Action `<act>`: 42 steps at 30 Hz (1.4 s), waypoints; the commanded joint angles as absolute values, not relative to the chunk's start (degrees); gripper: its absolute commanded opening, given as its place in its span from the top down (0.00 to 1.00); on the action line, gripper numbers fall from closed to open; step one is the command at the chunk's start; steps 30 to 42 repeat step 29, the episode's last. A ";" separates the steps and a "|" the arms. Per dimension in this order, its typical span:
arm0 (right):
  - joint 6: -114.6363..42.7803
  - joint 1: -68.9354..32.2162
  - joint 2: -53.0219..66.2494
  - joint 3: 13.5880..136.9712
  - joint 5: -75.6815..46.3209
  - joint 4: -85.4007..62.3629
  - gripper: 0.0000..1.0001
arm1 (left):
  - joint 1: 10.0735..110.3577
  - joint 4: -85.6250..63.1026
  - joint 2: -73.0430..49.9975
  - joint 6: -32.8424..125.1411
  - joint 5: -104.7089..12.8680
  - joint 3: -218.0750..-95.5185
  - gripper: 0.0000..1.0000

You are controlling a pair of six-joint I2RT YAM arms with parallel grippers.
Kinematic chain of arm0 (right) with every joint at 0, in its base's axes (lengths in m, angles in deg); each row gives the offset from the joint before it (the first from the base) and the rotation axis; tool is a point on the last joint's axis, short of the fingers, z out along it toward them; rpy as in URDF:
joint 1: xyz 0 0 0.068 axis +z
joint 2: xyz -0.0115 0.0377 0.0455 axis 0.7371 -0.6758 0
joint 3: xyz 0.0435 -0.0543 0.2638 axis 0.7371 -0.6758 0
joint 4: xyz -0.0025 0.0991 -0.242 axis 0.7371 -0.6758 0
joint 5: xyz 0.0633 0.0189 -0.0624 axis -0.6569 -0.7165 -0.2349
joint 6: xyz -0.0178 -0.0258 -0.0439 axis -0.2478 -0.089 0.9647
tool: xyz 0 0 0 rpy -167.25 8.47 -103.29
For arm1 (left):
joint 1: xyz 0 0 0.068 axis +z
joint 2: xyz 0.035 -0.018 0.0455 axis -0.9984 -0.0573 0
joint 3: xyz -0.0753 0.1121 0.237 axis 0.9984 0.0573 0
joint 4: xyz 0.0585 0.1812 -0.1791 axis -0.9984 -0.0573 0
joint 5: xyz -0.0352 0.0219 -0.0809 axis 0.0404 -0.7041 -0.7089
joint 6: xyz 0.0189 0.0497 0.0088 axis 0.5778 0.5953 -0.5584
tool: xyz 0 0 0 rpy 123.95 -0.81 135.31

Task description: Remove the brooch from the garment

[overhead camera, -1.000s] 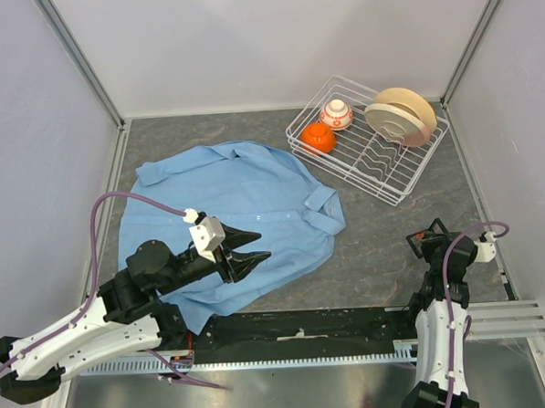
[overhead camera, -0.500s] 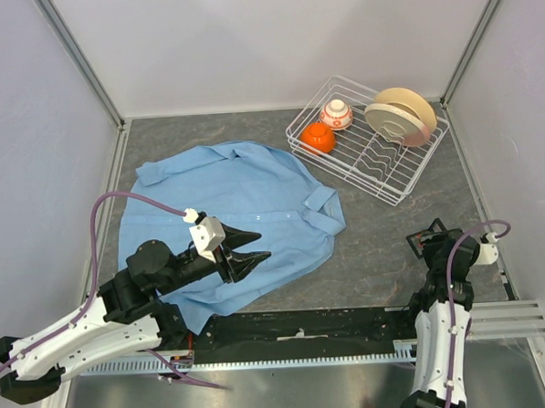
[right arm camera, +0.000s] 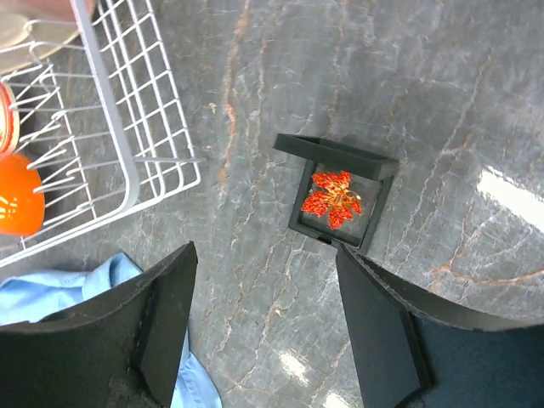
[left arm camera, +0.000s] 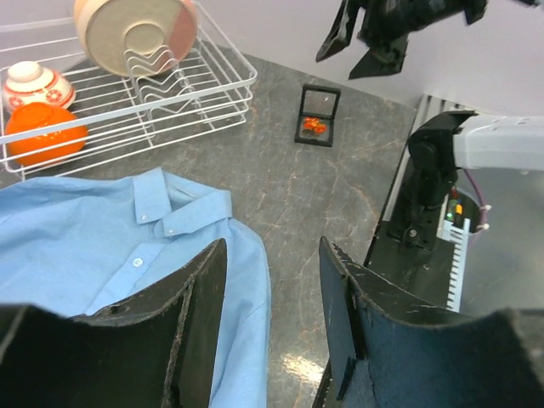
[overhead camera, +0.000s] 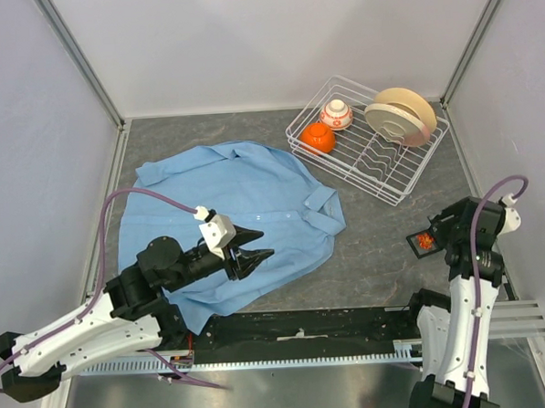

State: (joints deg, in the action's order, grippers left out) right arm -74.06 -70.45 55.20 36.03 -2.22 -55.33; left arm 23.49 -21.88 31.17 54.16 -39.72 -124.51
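Note:
The brooch, a small orange-red flower shape, lies in a small open black box on the table at the right, apart from the garment. It also shows in the right wrist view and the left wrist view. The garment is a light blue shirt spread flat at centre left. My right gripper is open and empty, held above the box. My left gripper is open and empty, well above the shirt's near right part.
A white wire dish rack stands at the back right with an orange bowl, a patterned bowl and a tan plate. Walls close the table on three sides. Black base rail runs along the near edge.
My right arm has lifted and swung up to the right, so the box with the brooch now shows. My left gripper has barely moved.

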 commanded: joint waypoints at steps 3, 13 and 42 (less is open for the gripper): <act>-62.80 -63.58 48.42 46.57 -5.72 -52.23 0.25 | 23.79 -21.02 30.13 57.64 -29.68 -123.39 0.46; -54.43 -30.04 31.64 59.66 4.64 -52.49 0.22 | 23.79 -24.00 34.17 43.35 -17.80 -125.76 0.44; -40.19 -21.56 41.81 79.44 8.16 -48.45 0.02 | 23.79 -30.49 29.98 47.78 -13.40 -159.66 0.15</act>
